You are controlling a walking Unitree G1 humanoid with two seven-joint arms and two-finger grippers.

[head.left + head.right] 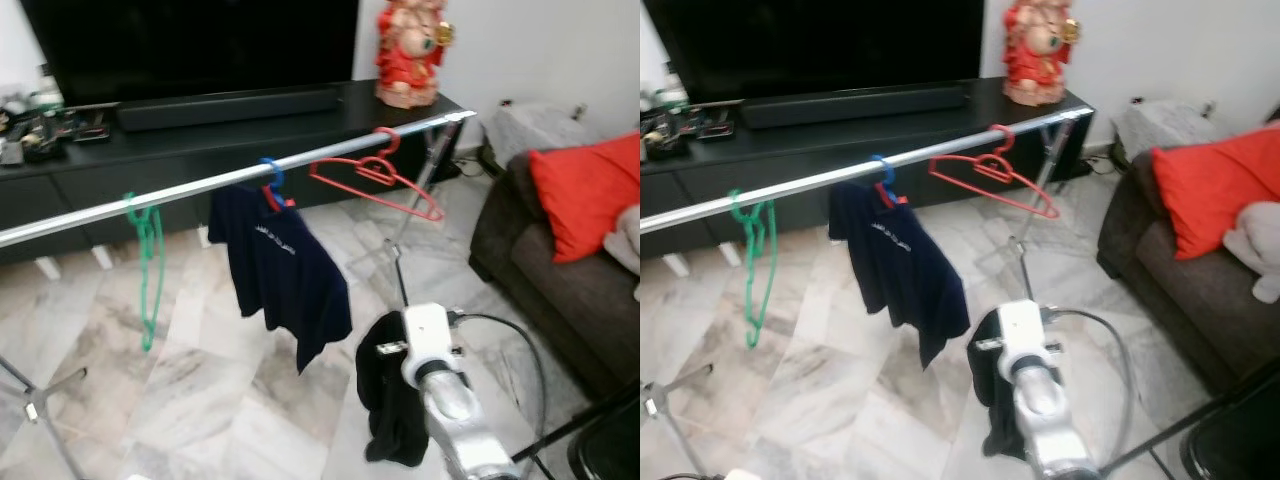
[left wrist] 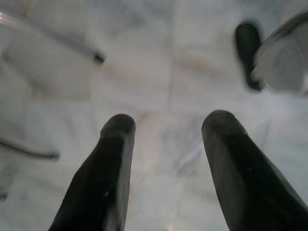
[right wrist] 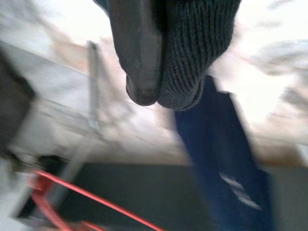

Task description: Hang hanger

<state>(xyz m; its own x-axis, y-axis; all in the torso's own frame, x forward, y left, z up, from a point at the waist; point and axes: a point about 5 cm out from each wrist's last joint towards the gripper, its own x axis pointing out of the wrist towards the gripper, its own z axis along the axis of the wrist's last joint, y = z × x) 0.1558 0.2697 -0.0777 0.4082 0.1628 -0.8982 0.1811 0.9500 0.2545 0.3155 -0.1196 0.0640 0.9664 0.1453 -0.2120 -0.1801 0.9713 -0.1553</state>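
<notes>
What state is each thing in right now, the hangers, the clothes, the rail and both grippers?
Rail: level on its stand, three hangers hooked on.
Green hanger: hanging, bare.
Blue hanger: hanging, carrying the navy shirt.
Red hanger: hanging, bare, tilted.
Black garment: off the rail, held up.
Right gripper: fingers shut on the black garment.
Left gripper: fingers open, holding nothing, above the floor.

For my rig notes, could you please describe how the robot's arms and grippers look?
The right arm is silver metal with a white wrist housing and a black cable looping beside it. The left gripper has two long, rounded, glossy black fingers.
</notes>
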